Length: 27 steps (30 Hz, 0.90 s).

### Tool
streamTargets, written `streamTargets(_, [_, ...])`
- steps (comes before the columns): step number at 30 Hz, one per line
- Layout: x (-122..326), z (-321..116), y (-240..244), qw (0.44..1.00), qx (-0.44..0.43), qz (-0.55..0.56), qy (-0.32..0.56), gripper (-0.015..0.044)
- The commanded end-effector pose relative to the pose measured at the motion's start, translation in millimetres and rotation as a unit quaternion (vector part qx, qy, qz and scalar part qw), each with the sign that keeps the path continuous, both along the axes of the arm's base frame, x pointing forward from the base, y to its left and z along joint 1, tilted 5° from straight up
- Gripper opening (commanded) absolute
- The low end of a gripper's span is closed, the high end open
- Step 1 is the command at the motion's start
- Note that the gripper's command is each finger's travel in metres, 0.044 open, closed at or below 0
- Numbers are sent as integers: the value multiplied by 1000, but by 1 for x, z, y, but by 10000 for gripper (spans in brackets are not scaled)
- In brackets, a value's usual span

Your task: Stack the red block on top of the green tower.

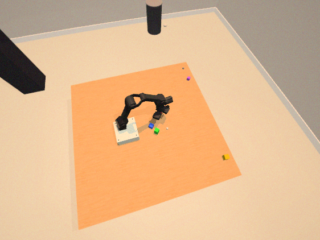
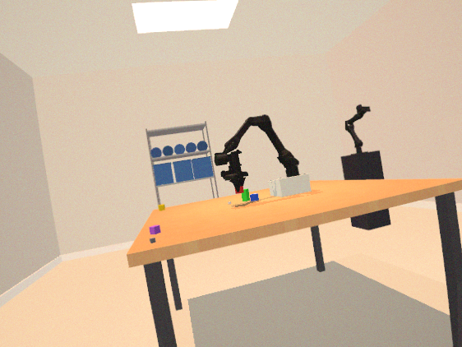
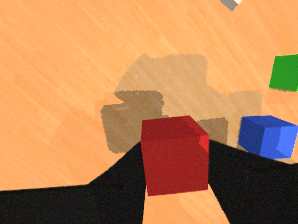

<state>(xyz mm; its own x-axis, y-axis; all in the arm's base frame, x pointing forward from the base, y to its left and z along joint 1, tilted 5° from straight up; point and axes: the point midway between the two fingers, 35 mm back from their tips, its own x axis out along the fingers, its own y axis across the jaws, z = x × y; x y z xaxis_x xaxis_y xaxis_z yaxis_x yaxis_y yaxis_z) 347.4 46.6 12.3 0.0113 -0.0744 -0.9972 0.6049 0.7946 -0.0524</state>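
Note:
My gripper (image 1: 161,112) (image 2: 239,188) (image 3: 169,144) is shut on the red block. The red block (image 2: 239,190) (image 3: 176,167) is held between the fingertips above the table, with its shadow apart from it in the wrist view; in the top view the fingers mostly hide it. The green tower (image 1: 156,131) (image 2: 245,195) (image 3: 286,73) stands upright on the table, taller than it is wide. It is off to the side of the held block, at the right edge of the wrist view and partly cut off there.
A blue block (image 1: 151,125) (image 2: 255,197) (image 3: 267,138) stands close to the tower, on the robot base's side. A tiny white cube (image 1: 167,128) (image 2: 229,202) lies nearby. A yellow block (image 1: 226,157) (image 2: 161,207) and a purple block (image 1: 188,78) (image 2: 154,229) lie far off near the table's edge.

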Motion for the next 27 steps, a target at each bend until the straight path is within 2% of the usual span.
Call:
streamTargets(1, [2, 25, 2, 1000, 0, -2, -7, 0])
streamTargets(7, [1, 52, 4, 1000, 0, -2, -7, 0])
streamTargets(18, [0, 55, 3, 1000, 0, -2, -7, 0])
streamTargets(27, [-15, 59, -48, 1000, -2, -2, -6, 0])
